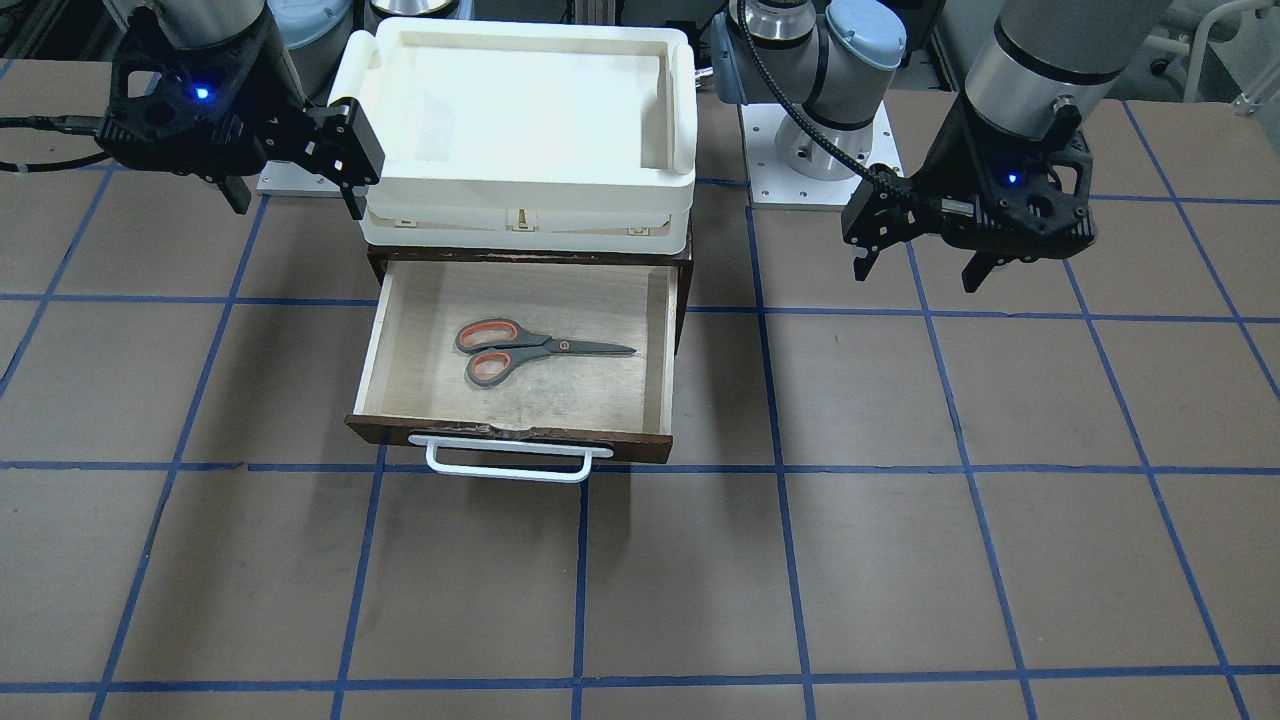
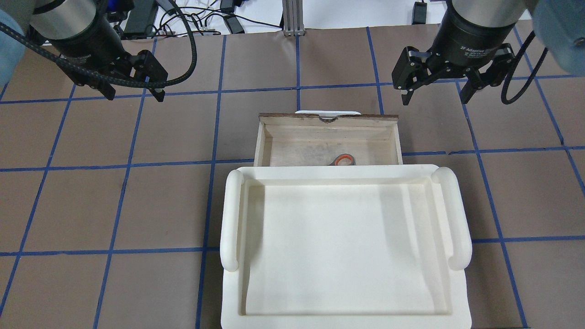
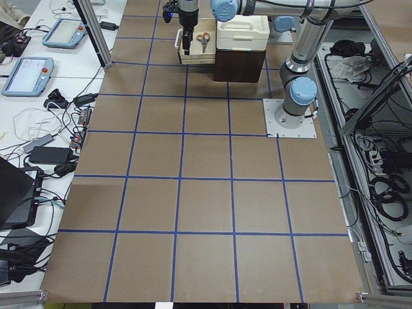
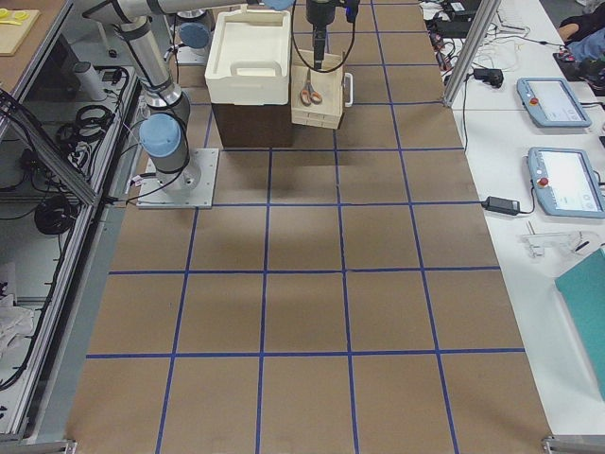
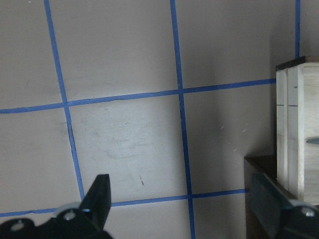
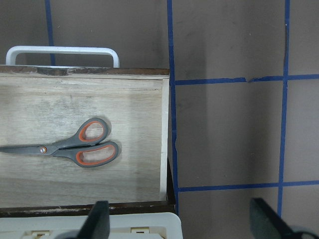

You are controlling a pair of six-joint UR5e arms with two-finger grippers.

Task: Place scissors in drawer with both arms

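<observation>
- Scissors (image 1: pixel 535 350), front view: found lying flat on the pale floor of the open drawer (image 1: pixel 510 432), lower than both grippers and between them, blades toward the left gripper (image 1: pixel 918 275), loops toward the right gripper (image 1: pixel 297 200). Found both grippers wide open, holding nothing.
- Judged light and stiff, slick along the thin blades lying flush on the plywood. Judged the thicker handle loops or the pivot the better hold, if moved at all.
- Overhead view: saw only one orange-lined loop past the rim of the cream tray (image 2: pixel 343 170). Saw both grippers spread and empty, outboard of the drawer's ends.
- Side views: saw scissors in the drawer; could not judge the jaws at that size.
- Left wrist view: saw bare table (image 5: pixel 124 144) between spread fingers, drawer corner beside one fingertip.
- Right wrist view: saw scissors off to one side of the open fingers, white handle (image 6: pixel 62 50) beyond.
- Judged the brown, blue-taped table flat and matte. Judged room ample around each gripper, tighter toward the tray above the drawer's back.
</observation>
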